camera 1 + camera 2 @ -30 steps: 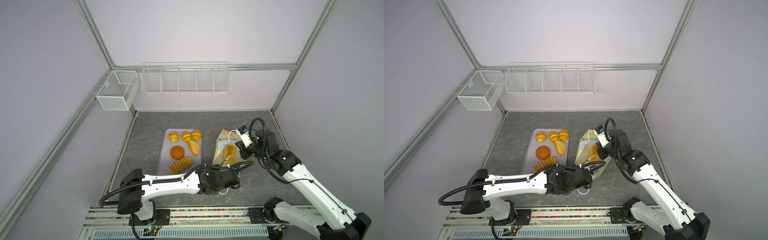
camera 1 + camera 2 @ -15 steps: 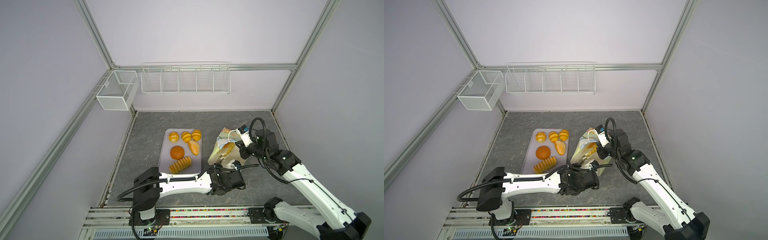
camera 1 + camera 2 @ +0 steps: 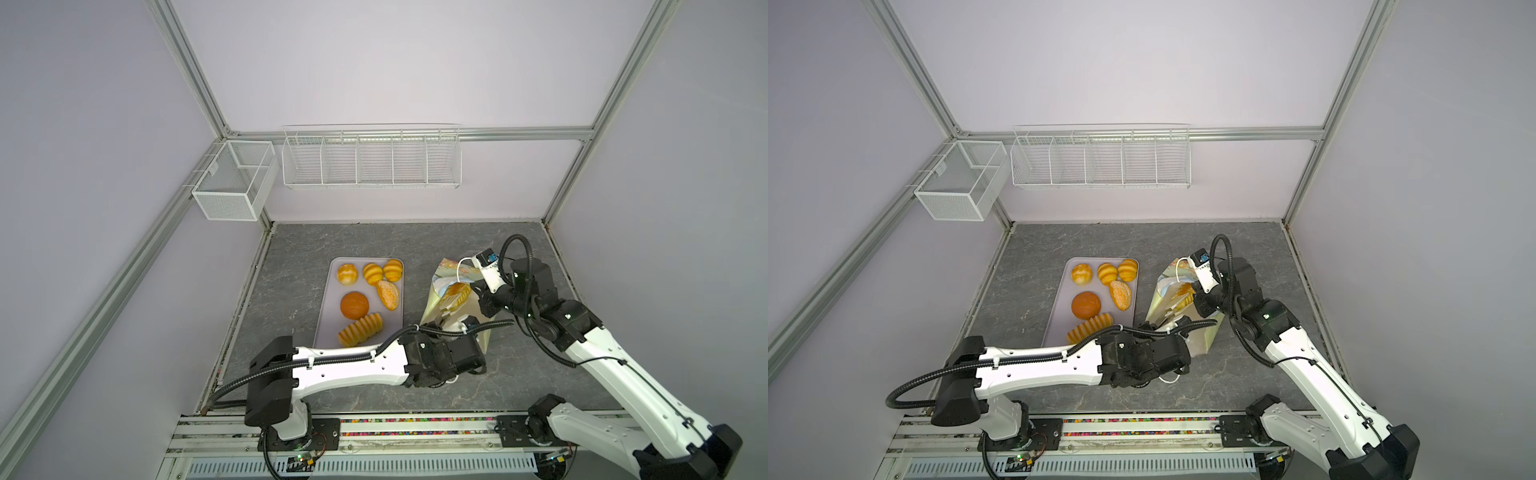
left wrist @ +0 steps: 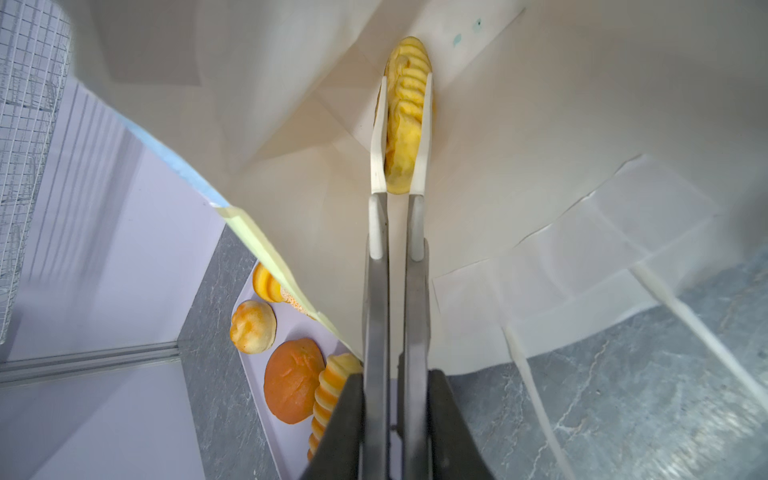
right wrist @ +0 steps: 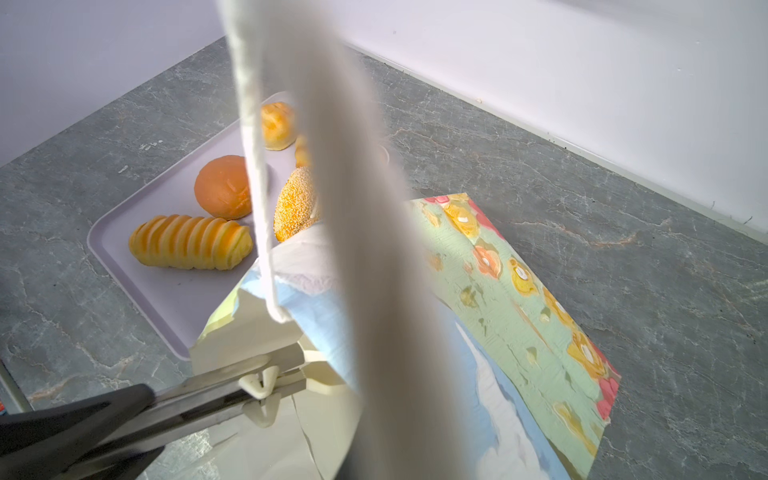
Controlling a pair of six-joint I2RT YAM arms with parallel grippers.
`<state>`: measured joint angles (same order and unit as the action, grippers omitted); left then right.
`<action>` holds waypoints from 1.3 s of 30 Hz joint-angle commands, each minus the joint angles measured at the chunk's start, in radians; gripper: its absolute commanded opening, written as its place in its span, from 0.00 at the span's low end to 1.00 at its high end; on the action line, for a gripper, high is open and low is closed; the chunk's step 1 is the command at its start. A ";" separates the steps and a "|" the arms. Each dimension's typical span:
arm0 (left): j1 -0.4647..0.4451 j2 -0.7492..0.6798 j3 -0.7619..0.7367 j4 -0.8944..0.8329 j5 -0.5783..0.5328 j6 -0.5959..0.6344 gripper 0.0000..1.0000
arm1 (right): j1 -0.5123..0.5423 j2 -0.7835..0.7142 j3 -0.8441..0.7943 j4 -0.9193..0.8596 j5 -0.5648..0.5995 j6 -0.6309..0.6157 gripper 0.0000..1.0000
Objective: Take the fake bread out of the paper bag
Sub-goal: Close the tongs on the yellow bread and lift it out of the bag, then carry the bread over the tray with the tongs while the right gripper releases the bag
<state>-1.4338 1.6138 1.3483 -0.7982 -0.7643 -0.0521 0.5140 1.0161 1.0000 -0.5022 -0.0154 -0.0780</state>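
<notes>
The paper bag [image 3: 446, 309] leans tilted to the right of the tray, its white inside facing my left arm. My left gripper [image 4: 407, 83] reaches deep into the bag, shut on a long ridged yellow loaf of fake bread [image 4: 405, 124]. In a top view the same loaf [image 3: 455, 293] shows through the bag's mouth. My right gripper [image 3: 477, 286] is at the bag's top edge, shut on the white cord handle [image 3: 459, 270]. In the right wrist view that cord [image 5: 253, 166] blurs across the lens and hides the jaws.
A pale tray [image 3: 328, 316] left of the bag carries three golden buns [image 3: 372, 273], a speckled oval [image 3: 387, 294], a brown round bun [image 3: 354, 304] and a long ridged loaf [image 3: 360, 329]. Two white wire baskets [image 3: 370, 160] hang on the walls.
My left gripper has pushed further into the bag and its jaws have closed on the loaf. The bag tipped slightly. The right arm has held still.
</notes>
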 commanded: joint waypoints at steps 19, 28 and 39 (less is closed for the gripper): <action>-0.005 -0.488 -0.172 0.045 0.272 0.020 0.00 | 0.002 0.022 0.057 0.021 0.095 0.011 0.07; -0.003 -0.709 -0.266 0.084 0.248 -0.006 0.00 | -0.023 0.153 0.213 -0.069 0.101 0.020 0.06; 0.013 -0.971 -0.417 0.352 0.101 -0.144 0.00 | -0.177 0.493 0.481 -0.155 -0.016 0.100 0.15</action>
<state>-1.4281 0.6861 0.9596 -0.6147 -0.5953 -0.1154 0.3656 1.4605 1.4380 -0.6033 0.0139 -0.0086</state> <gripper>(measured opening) 0.206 0.143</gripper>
